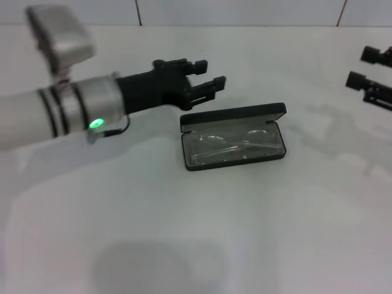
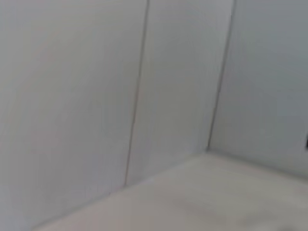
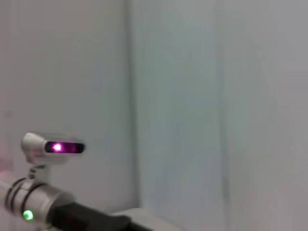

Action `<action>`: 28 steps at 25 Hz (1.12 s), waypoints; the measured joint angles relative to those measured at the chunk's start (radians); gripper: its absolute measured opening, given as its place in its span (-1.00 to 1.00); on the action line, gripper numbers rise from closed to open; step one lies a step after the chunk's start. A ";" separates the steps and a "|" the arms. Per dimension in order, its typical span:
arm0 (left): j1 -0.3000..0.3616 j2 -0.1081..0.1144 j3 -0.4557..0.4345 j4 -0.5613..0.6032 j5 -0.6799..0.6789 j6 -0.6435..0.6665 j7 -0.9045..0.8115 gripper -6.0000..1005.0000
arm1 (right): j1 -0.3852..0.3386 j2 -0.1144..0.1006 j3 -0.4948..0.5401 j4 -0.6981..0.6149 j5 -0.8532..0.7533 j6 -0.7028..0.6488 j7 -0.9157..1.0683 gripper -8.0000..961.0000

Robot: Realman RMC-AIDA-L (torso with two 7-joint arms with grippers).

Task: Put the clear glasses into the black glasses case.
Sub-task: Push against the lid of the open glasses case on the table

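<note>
Wide white matte table (image 1: 202,233) fills the head view, pale panelled wall (image 2: 72,96) behind it. Over the table reaches the left arm, silver sleeve with a green light, and its black left gripper (image 1: 208,73) hangs with fingers apart, nothing between them. Just below and to the case-side of those fingertips lies the flat black rectangular hinged glasses case (image 1: 234,136), lid thrown back, rounded corners, soft grey lining showing. And inside that lining, lying flat along the tray, the fully transparent plastic wraparound glasses (image 1: 229,147) — barely a shimmer of lens edge and thin clear arms, hard to read in detail. So the placing looks done, I'd say; the step in hand reads as clearing away. To do that well: lift the left gripper straight up and back, away from the raised lid, so no finger clips the hinge edge or drags the slick, light plastic out. The case is rigid and should sit steady. The right gripper (image 1: 375,78) is moving far across the table, fingers apart too.
</note>
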 joint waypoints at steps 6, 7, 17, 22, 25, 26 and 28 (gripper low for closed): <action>-0.078 -0.002 0.105 -0.017 0.021 -0.176 -0.117 0.09 | -0.018 0.024 0.079 0.006 0.002 0.064 -0.004 0.23; -0.091 -0.002 0.140 -0.017 0.021 -0.201 -0.139 0.09 | -0.024 0.028 0.084 0.004 0.003 0.067 -0.006 0.35; -0.120 -0.007 0.292 -0.009 0.017 -0.288 -0.207 0.09 | -0.036 0.033 0.077 0.007 -0.005 0.074 -0.019 0.61; -0.110 -0.010 0.319 -0.004 0.013 -0.273 -0.201 0.09 | -0.040 0.034 0.078 0.008 -0.006 0.074 -0.020 0.61; -0.097 -0.013 0.343 -0.003 0.012 -0.272 -0.191 0.09 | -0.040 0.034 0.079 0.007 -0.007 0.073 -0.020 0.61; -0.089 -0.015 0.346 -0.001 0.009 -0.272 -0.182 0.09 | -0.040 0.034 0.079 0.006 -0.007 0.073 -0.020 0.61; -0.074 -0.016 0.349 0.000 -0.006 -0.272 -0.161 0.09 | -0.040 0.034 0.079 0.006 -0.007 0.074 -0.020 0.60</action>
